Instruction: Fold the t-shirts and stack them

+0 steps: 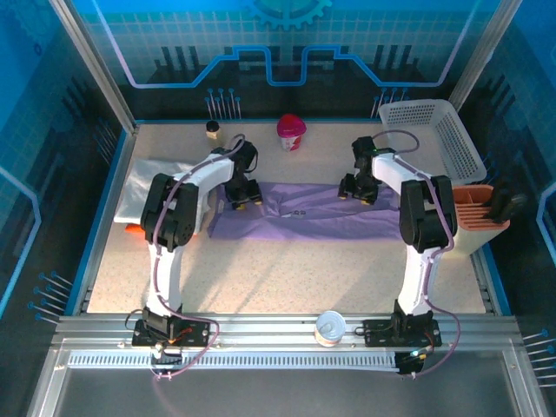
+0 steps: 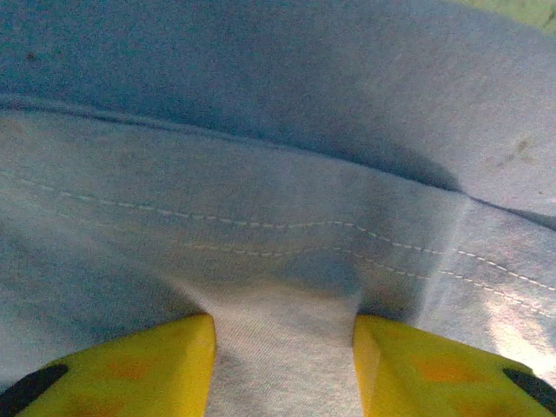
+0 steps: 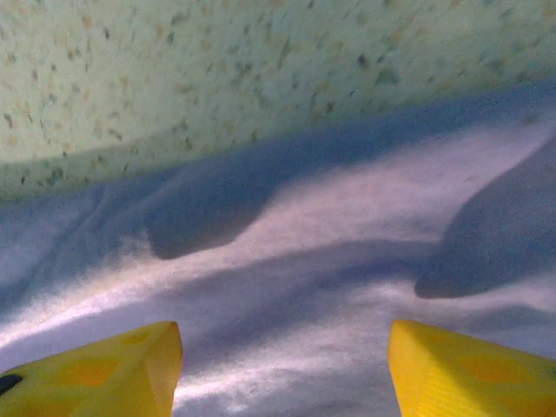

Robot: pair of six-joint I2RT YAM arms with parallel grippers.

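Lavender-purple t-shirt with white stitching on a speckled beige table.

The speckled table bears a purple t-shirt, white t-shirt and cup.

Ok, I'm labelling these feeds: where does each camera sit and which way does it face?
Top: above and behind left arm and right arm, looking down at the table; both show.
Left wrist: faces the purple shirt hem close up; yellow fingers below.
Right wrist: faces shirt and table; yellow fingers below.
Shared: the shirt.
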